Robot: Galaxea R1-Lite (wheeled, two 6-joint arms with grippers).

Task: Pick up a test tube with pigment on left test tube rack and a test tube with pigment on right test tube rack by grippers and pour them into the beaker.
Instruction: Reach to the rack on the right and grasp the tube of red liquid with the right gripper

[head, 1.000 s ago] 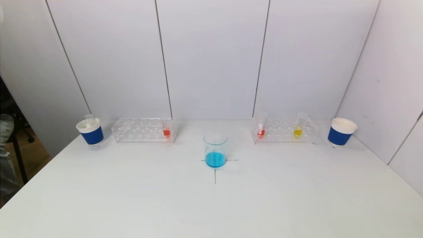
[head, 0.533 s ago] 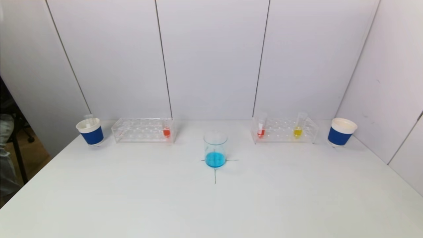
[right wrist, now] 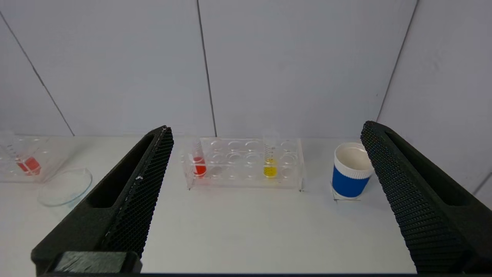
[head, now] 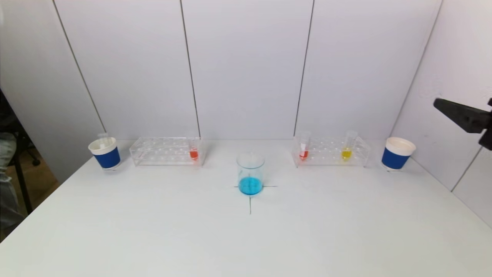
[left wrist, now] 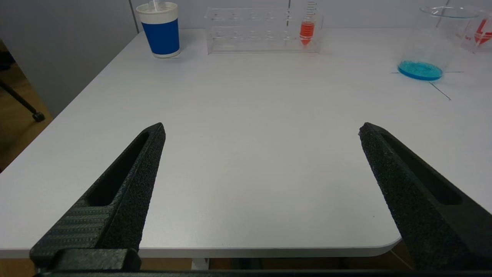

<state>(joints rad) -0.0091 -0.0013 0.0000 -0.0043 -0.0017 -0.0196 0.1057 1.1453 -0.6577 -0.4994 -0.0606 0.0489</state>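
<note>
A glass beaker point(head: 250, 175) with blue liquid stands at the table's middle on a cross mark. The clear left rack point(head: 165, 151) holds one tube of orange-red pigment point(head: 193, 152) at its right end. The clear right rack point(head: 330, 152) holds a red tube point(head: 303, 152) and a yellow tube point(head: 346, 151). My right gripper point(right wrist: 266, 129) is open and empty, raised at the far right and facing the right rack point(right wrist: 246, 163); one of its fingers point(head: 459, 113) shows in the head view. My left gripper point(left wrist: 261, 129) is open and empty, held well above the table's near left edge, far from the left rack point(left wrist: 265, 30).
A blue-and-white cup point(head: 104, 153) with an empty tube in it stands left of the left rack. A second blue-and-white cup point(head: 398, 153) stands right of the right rack. White wall panels close the back and right side.
A finger of my right gripper has come into the head view at the right edge, up high. The tubes, racks, cups and beaker have not moved.
</note>
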